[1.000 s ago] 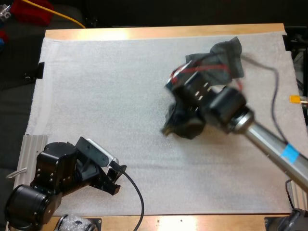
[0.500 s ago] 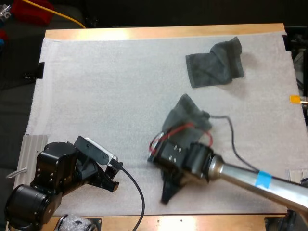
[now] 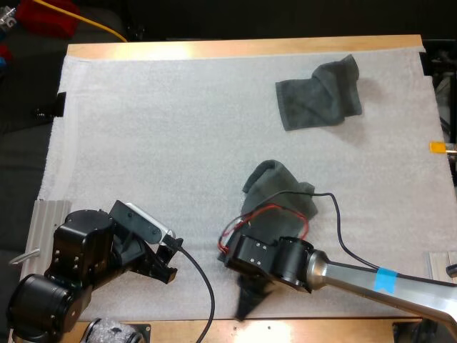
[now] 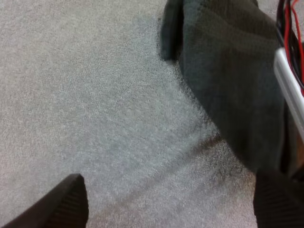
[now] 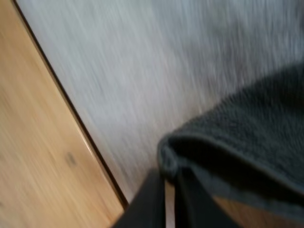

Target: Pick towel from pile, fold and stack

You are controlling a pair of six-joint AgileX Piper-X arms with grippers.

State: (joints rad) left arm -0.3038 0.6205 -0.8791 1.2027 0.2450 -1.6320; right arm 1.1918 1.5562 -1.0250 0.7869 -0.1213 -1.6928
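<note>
Right arm [image 3: 350,271]: silver tube, blue band, black joints. Left gripper [image 4: 171,202]: black, ribbed.

first towel [image 3: 318,93] far right, second towel [image 3: 275,189] front centre

At the lower middle of the high view, the right arm [image 3: 371,282] covers the near end of the nearer towel [image 3: 275,189], and the right gripper [image 3: 245,304] is a dark smear. The left gripper [image 4: 171,204] has both fingers [image 4: 66,202] cut off by the frame edge.

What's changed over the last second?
The right gripper, shut on one crumpled towel, carried it down from above the middle of the mat toward the near edge. The other towel stayed at far right. The left gripper stayed open and unmoved.
</note>
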